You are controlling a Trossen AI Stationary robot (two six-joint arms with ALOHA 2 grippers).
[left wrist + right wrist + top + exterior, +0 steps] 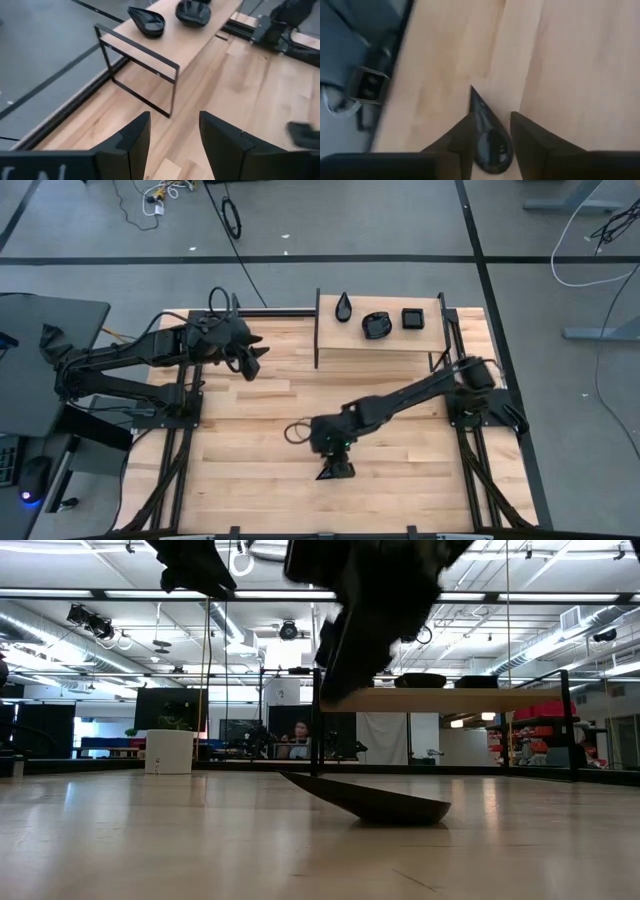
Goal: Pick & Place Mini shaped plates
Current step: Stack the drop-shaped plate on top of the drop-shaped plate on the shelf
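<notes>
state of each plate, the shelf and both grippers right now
teardrop plate on the table: lying on the wood, tip raised, below the right gripper's fingers
right gripper: open, above that plate
left gripper: open, empty, held above the table
shelf: upright
three shelf plates: resting on the shelf

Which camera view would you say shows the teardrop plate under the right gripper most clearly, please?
The low view: the teardrop plate lies on the table in full side profile, its pointed end tilted up. The right wrist view shows it partly beyond the right gripper fingers. The high view shows only a dark wedge. The left wrist view barely catches it, if at all.
</notes>
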